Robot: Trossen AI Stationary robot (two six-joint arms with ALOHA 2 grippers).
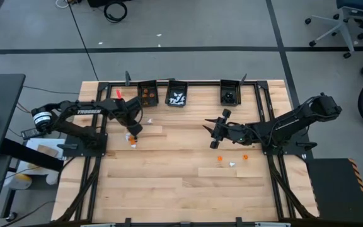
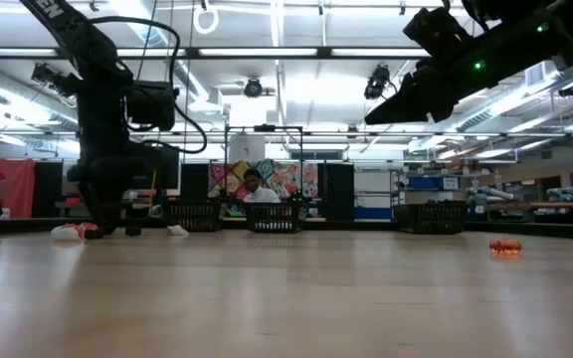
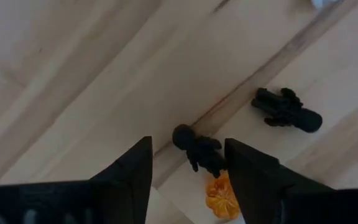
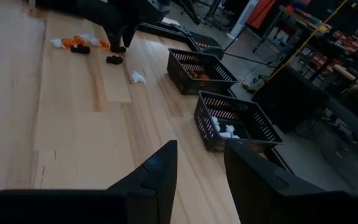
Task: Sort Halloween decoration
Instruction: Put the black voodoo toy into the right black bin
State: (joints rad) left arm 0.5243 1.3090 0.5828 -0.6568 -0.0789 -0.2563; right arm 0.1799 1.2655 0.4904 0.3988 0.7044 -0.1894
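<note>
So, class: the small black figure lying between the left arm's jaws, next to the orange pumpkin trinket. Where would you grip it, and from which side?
Grip the small black figure across its narrow middle, coming straight down. It lies flat on the wooden table, and the left gripper is open, its jaws either side. Avoid the small orange pumpkin trinket touching it.

High cam straight down over worktop (image 1: 181, 183); low cam level across it; wrist cams close. All share the worktop.

Table (image 1: 169, 183) is pale wood planks, smooth with a soft satin sheen and visible grain. The bins (image 4: 199, 71) look like black plastic mesh, matt. The black trinket (image 3: 197, 149) by the left gripper (image 3: 188, 180) seems dull rubbery plastic, the orange one (image 3: 221, 196) slightly glossy. Gripper fingers (image 3: 129, 180) are matt black plastic.
</note>
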